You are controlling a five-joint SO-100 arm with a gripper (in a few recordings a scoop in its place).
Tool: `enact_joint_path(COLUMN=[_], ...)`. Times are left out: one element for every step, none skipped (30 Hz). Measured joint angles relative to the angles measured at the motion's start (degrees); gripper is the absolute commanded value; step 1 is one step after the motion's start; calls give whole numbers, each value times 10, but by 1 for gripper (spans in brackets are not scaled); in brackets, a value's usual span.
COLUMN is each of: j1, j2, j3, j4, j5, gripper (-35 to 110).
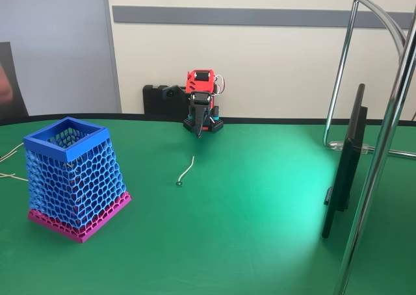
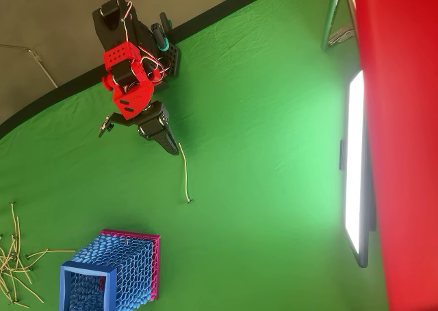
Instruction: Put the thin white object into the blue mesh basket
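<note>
Red-and-black arm (image 2: 130, 85), black claw (image 2: 168, 143), white wires

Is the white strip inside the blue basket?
No, the strip lies on the green table, apart from the basket.

One thin, slightly curved white strip (image 1: 187, 169), one tapered blue honeycomb-mesh basket (image 1: 73, 178), one red-and-black robot arm (image 2: 133, 92).

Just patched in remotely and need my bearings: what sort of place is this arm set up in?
Probably an office or lab demo table: a green cloth-covered table against a plain wall, a chrome stand rising at the right, and a lit monitor standing edge-on. The pincer hangs folded near the arm's base.
</note>
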Motion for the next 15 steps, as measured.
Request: enact_joint_path(j1=[0, 0, 0, 0, 0, 0, 0, 0, 0, 0, 0, 0, 0, 0, -1], j2=[0, 0, 0, 0, 0, 0, 0, 0, 0, 0, 0, 0, 0, 0, 0], j3=[0, 0, 0, 0, 0, 0, 0, 0, 0, 0, 0, 0, 0, 0, 0], j4=[1, 3, 3, 4, 4, 4, 4, 4, 4, 5, 6, 7, 7, 7, 7], j5=[0, 0, -3, -4, -5, -5, -5, -5, -5, -5, -5, -5, -5, -5, -5], gripper=[1, 1, 1, 1, 1, 1, 1, 1, 1, 1, 1, 1, 1, 1, 1])
